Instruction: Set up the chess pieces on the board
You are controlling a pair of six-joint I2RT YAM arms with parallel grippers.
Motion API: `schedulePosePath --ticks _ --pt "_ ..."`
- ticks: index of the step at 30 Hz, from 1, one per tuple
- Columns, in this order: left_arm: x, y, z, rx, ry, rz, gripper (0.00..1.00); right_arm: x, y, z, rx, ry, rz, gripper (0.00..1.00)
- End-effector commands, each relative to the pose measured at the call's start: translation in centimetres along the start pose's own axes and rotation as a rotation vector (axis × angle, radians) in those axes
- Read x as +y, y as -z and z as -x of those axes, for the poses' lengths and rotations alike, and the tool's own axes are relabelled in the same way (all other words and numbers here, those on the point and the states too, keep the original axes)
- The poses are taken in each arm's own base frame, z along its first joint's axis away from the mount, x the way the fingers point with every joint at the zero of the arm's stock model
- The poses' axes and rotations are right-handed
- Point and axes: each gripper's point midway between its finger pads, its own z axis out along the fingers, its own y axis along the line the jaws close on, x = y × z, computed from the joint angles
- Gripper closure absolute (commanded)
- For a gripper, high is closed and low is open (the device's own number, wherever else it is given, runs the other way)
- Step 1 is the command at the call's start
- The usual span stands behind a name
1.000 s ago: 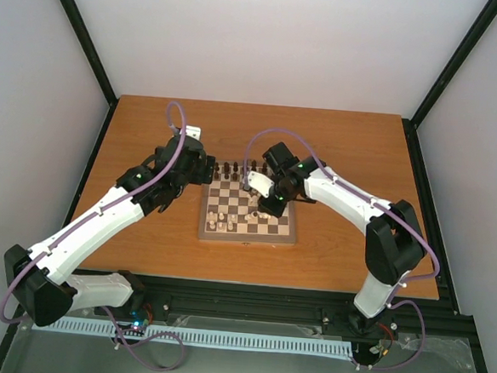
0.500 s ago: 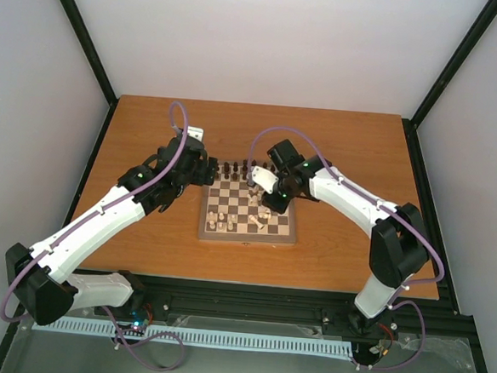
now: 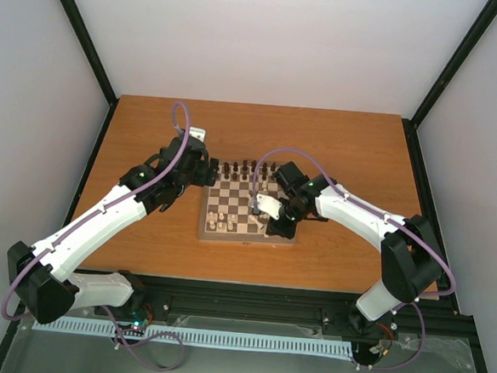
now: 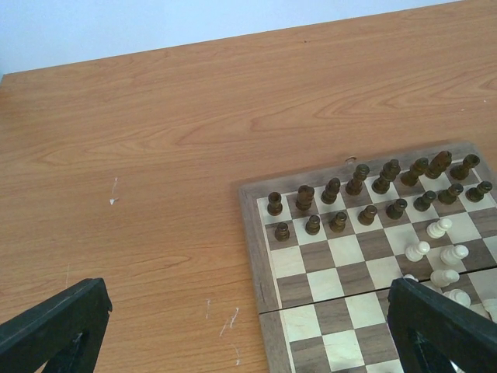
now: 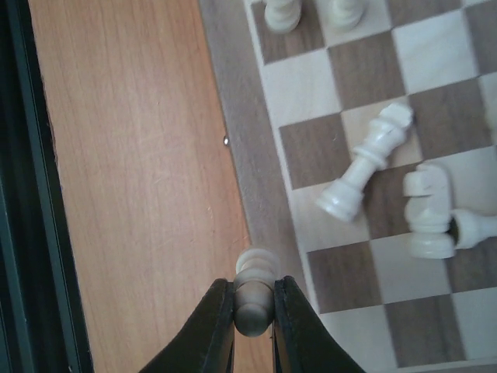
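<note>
The board [image 3: 231, 195] lies mid-table, also in the left wrist view [image 4: 311, 311] and the right wrist view [image 5: 241, 155]. Dark brown pieces [image 4: 342, 203] stand in two rows along its far side. Several cream pieces [image 4: 439, 252] are loose on the squares. Two cream pieces lie toppled [image 5: 363, 172] beside a cream knight [image 5: 429, 210]. My right gripper [image 3: 273, 229] is shut on a cream piece [image 5: 254, 299], held over the board's near border. My left gripper [image 3: 205, 173] is open and empty, its fingers [image 4: 54, 326] straddling the board's left edge.
The wooden table [image 3: 150, 128] has a black frame rail [image 5: 19, 194] along its near edge, close to my right gripper. Grey walls enclose the table on three sides.
My right gripper has moved from the board's middle toward its near edge with the cream piece in it. The left arm has barely moved.
</note>
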Motion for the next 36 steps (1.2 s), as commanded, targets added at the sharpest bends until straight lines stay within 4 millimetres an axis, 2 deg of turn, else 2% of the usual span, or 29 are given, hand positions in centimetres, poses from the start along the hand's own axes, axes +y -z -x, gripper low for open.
schedulePosePath --ticks 1,6,10,20,27,36 --pt "-0.2 0.5 1.1 -0.011 -0.009 -0.016 0.0 0.5 -0.4 -0.6 0.004 0.025 -0.006 0.95" --pt "-0.3 0.4 1.0 -0.005 -0.012 -0.017 0.0 -0.3 -0.8 -1.1 0.021 0.015 -0.053 0.95" --pt "-0.3 0.3 1.0 -0.004 -0.014 -0.016 0.0 0.2 -1.2 -1.0 0.014 0.019 -0.017 0.95" --pt "-0.6 0.0 0.7 0.009 -0.023 -0.022 0.0 1.4 -1.7 2.2 -0.042 0.017 0.114 0.94" --pt "-0.8 -0.1 0.5 0.017 -0.028 -0.03 0.0 -1.2 -2.8 3.2 0.01 -0.025 0.032 0.95" --pt "-0.8 -0.2 0.4 0.02 -0.031 -0.03 0.0 -4.4 -3.9 2.8 0.086 -0.075 -0.09 0.96"
